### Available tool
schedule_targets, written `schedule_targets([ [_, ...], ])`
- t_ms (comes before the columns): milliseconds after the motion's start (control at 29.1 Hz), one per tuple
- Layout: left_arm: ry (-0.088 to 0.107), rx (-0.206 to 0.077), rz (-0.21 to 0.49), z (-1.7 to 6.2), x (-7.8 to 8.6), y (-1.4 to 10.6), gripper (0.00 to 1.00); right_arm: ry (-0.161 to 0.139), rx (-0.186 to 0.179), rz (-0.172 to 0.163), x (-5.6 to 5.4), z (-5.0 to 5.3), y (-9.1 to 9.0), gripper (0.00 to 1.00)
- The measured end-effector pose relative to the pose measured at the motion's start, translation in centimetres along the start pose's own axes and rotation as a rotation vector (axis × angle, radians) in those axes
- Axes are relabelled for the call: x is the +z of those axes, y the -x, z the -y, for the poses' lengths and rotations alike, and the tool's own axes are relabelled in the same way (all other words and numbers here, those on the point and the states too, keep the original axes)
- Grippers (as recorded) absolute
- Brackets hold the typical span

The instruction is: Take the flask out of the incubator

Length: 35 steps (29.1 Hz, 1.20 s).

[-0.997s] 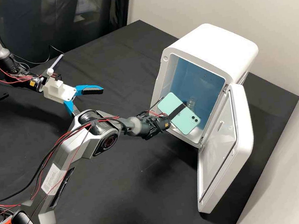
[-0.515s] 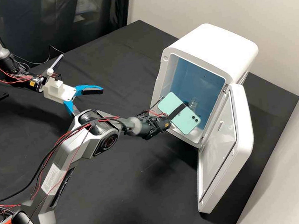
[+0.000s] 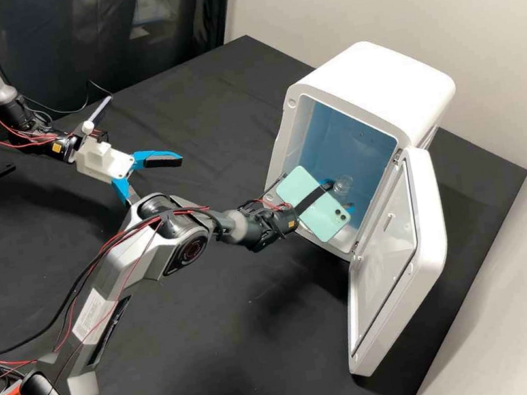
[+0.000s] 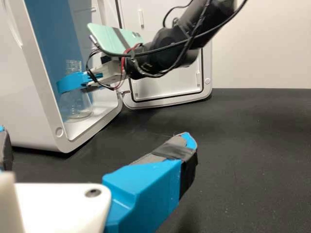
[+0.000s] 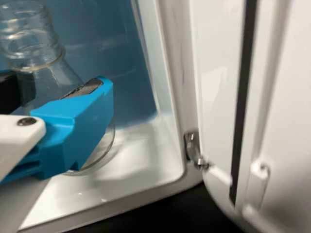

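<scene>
The white incubator point(image 3: 371, 86) stands at the bench's right with its door point(image 3: 394, 257) swung open sideways. A clear glass flask point(image 5: 36, 53) stands inside on the blue-walled chamber's floor; its neck point(image 3: 343, 184) peeks past a mint-green phone point(image 3: 311, 203) strapped to my right wrist. My right gripper point(image 5: 48, 92) is inside the chamber, one blue finger point(image 5: 77, 121) pressed against the flask's cone. The left wrist view shows that gripper point(image 4: 77, 85) wrapped around the flask point(image 4: 77, 104). My left gripper point(image 3: 145, 175) hangs open over the bench's middle left, holding nothing.
The open door point(image 5: 252, 121) hangs close beside my right gripper, its hinge point(image 5: 194, 150) at the chamber's front corner. Red cables run along both arms. A black curtain hangs behind the bench's far left. Bare black bench point(image 3: 244, 332) lies in front of the incubator.
My right wrist has drawn back a little from the chamber, and more of the flask's neck shows beside the phone. The left arm has stayed still.
</scene>
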Motion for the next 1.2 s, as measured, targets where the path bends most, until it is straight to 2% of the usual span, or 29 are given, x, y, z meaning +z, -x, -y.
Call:
schedule_targets([
  [69,0.001,-0.003,0.000,0.06,0.0,0.1,1.00,-0.016,-0.004,0.001,0.1,0.0,0.7,0.00],
  [206,0.002,-0.009,-0.001,0.23,0.0,0.2,1.00,-0.003,-0.009,-0.006,0.3,0.1,1.5,0.00],
  [344,0.003,-0.011,-0.001,0.26,0.0,0.2,1.00,-0.007,-0.013,-0.012,0.6,0.3,2.2,0.00],
  [515,0.003,-0.011,-0.001,0.26,0.0,0.2,1.00,-0.004,-0.012,-0.019,0.9,-0.1,3.1,0.00],
  [653,0.003,-0.011,-0.001,0.30,0.0,0.3,1.00,-0.012,-0.008,-0.014,1.4,-0.7,4.4,0.00],
  [722,0.004,-0.011,-0.001,0.33,0.0,0.3,1.00,-0.025,-0.004,-0.010,1.7,-0.9,5.1,0.00],
  [790,0.005,-0.014,-0.001,0.41,0.1,0.4,1.00,-0.023,0.005,-0.011,2.1,-1.1,5.7,0.00],
  [928,0.004,-0.010,-0.001,0.30,0.1,0.5,1.00,-0.019,0.003,-0.008,2.5,-1.3,6.8,0.00],
  [1203,0.006,-0.008,0.000,0.34,0.1,0.7,1.00,-0.015,-0.008,0.019,3.4,-1.1,9.2,0.00],
])
